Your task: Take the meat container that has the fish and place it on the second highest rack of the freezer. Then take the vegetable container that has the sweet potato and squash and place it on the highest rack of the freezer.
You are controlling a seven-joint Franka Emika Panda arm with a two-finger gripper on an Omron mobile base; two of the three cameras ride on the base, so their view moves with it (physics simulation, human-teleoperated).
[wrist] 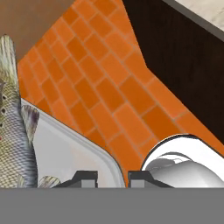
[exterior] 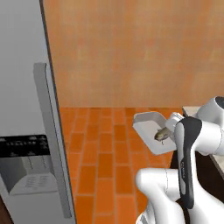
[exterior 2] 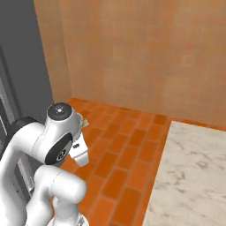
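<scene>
— Orange brick floor [exterior: 105, 166] under you, freezer [exterior: 26, 131] at your left with its door shut.

— Where's the fish [exterior: 162, 134]?

— In the white tray [exterior: 146, 127], carried in the air beside the desk [exterior 2: 194, 176]. Your jaws are clamped on the tray's rim (tips nearly together either side of it in the hand view).

— And which way to go?

— Freezer lies well apart, left of the tray; I judge you need that door open before the second highest rack is reachable.

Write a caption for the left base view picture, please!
Gripper shut on white tray with fish, held above brick floor beside closed freezer.
</scene>
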